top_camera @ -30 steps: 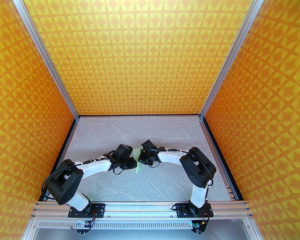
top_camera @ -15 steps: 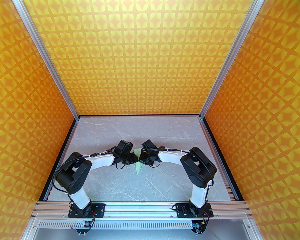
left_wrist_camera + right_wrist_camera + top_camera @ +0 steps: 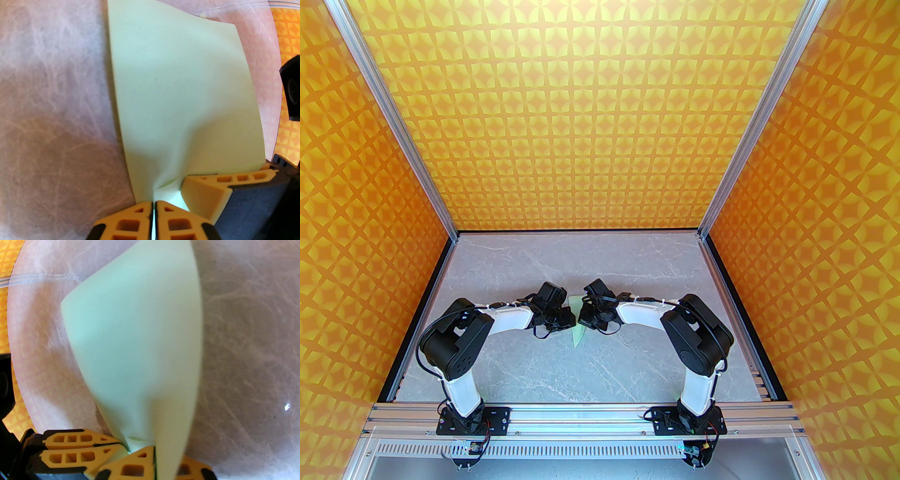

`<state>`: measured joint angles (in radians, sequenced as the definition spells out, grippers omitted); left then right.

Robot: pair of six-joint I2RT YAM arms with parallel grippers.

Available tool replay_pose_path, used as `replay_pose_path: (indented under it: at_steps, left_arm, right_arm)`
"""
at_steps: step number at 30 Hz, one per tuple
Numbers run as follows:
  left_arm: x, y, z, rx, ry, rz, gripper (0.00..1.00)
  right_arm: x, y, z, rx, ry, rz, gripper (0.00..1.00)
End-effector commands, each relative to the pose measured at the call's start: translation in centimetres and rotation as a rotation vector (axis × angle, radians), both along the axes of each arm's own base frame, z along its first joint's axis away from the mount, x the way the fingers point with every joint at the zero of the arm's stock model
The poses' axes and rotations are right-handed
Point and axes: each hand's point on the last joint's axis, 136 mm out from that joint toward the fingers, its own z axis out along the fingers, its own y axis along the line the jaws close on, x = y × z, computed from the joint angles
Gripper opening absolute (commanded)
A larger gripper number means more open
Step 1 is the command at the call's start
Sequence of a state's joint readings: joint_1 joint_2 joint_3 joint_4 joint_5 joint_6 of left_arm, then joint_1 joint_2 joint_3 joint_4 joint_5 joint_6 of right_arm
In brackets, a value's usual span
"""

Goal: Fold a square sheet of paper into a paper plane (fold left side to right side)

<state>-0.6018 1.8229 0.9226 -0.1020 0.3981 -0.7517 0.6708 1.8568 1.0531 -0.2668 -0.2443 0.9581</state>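
Note:
The square sheet of paper [image 3: 577, 333], pale mint green, stands bowed between the two grippers at the table's middle. In the left wrist view the sheet [image 3: 178, 93] curves up from my left gripper [image 3: 153, 211], which is shut on its near edge. One of the right gripper's orange fingers [image 3: 206, 189] presses beside it. In the right wrist view the sheet [image 3: 140, 345] is doubled over into a cone shape, with my right gripper [image 3: 154, 460] shut on its lower end. The left gripper's fingers [image 3: 75, 448] sit close at the lower left. From above, left gripper [image 3: 568, 320] and right gripper [image 3: 582, 321] nearly touch. No paper plane is in view.
The grey marble tabletop [image 3: 543, 370] is walled by orange patterned panels on three sides, with aluminium posts [image 3: 440, 206] at the back corners. Both arm bases sit on the rail [image 3: 581, 415] at the near edge.
The left arm's elbow has swung right and its gripper has closed in on the right gripper. The visible strip of paper between them has narrowed. The right arm has barely moved.

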Motion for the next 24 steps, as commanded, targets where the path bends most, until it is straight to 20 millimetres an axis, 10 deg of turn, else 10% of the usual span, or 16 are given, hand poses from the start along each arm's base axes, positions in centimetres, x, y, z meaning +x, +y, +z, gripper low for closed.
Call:
replay_pose_path:
  at_steps: [1, 11, 24]
  left_arm:
    - [-0.8, 0.6, -1.6, 0.047, 0.066, 0.002, 0.12]
    - [-1.1, 0.6, -2.1, 0.065, 0.083, -0.007, 0.12]
    - [-1.3, 0.3, -2.0, 0.066, 0.078, -0.021, 0.12]
  right_arm:
    - [0.3, -0.4, 1.9, 0.009, -0.043, 0.002, 0.19]
    - [0.6, -1.6, 4.5, 0.028, -0.092, 0.001, 0.22]
    - [1.9, 1.7, 5.0, 0.186, -0.104, 0.024, 0.21]
